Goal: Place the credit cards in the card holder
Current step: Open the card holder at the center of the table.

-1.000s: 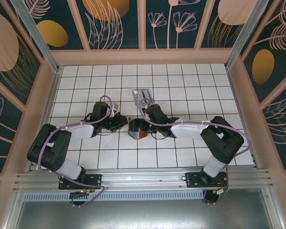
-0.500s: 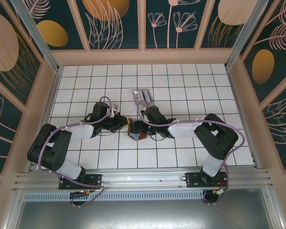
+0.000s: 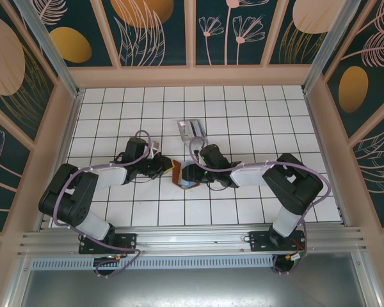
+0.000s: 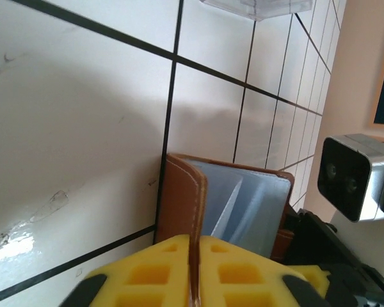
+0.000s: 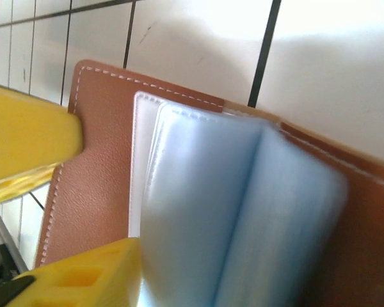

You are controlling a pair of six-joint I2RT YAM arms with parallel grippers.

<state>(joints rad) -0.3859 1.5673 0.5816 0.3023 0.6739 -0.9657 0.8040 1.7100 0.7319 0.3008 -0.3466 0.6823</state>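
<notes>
Mid-table, between the arms: card holder (image 3: 177,171) propped open on the tiles.
Left gripper (image 4: 194,246): pinched tight on its brown cover edge.
Right gripper (image 3: 195,174): pressed close at the opposite side, grip unclear.
Behind: clear tray (image 3: 192,130), apart.

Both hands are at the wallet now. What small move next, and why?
Probably pull the right hand, its fingers astride the other cover, outward to open the reddish-brown leather card holder wider. The left hand is clamped on one cover, yet the pale blue sleeves stand only partly fanned.
</notes>
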